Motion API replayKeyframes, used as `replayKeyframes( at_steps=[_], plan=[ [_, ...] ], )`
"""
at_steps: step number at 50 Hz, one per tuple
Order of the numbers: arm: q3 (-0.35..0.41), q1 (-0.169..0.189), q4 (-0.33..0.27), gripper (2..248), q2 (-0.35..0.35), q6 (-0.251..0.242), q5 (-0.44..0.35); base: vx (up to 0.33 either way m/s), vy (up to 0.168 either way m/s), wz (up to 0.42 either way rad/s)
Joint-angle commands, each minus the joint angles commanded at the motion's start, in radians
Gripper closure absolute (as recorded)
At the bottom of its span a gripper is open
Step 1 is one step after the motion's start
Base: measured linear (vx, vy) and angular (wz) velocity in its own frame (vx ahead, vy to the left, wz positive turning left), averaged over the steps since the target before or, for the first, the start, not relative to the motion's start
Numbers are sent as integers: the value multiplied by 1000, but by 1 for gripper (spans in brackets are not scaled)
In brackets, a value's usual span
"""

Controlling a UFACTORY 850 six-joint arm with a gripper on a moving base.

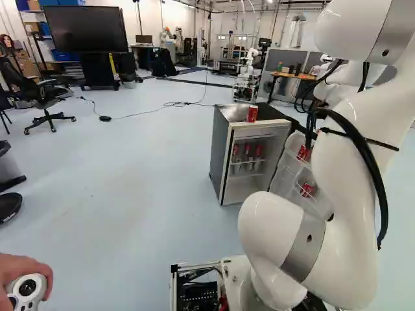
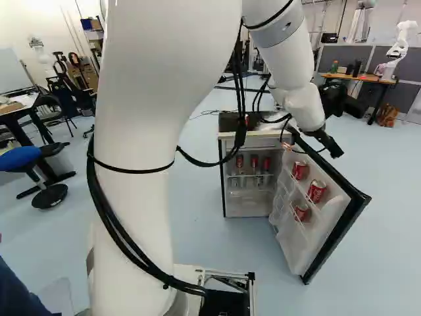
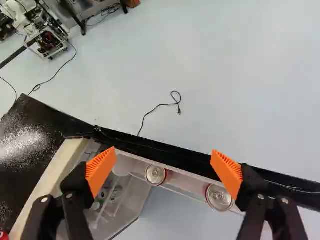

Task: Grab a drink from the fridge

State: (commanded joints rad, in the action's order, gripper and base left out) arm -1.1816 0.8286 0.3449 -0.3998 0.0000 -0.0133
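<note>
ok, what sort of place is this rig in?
Most likely a robotics lab: another robot stands at a table, a big screen is on a floor stand, and a small fridge sits open out on the floor.

a lab with another robot (image 2: 399, 47)

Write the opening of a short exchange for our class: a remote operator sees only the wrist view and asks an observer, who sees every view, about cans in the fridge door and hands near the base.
Operator: My gripper is open above two cans in the door. Does the door hold more?
Observer: Yes, a third can sits on a lower door shelf.
Operator: Is any hand in sight near the base?
Observer: Yes, a person's hand holds a white controller at the lower left of the left base view.
</note>
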Motion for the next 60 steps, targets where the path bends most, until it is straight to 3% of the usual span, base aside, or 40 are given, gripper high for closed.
replayKeyframes(
  at_steps=[33, 60],
  plan=[
    [-118, 71, 6, 3, -87, 0, 15, 0, 0, 0],
    [-233, 124, 6, 3, -208, 0, 104, 0, 0, 0]
  ],
)
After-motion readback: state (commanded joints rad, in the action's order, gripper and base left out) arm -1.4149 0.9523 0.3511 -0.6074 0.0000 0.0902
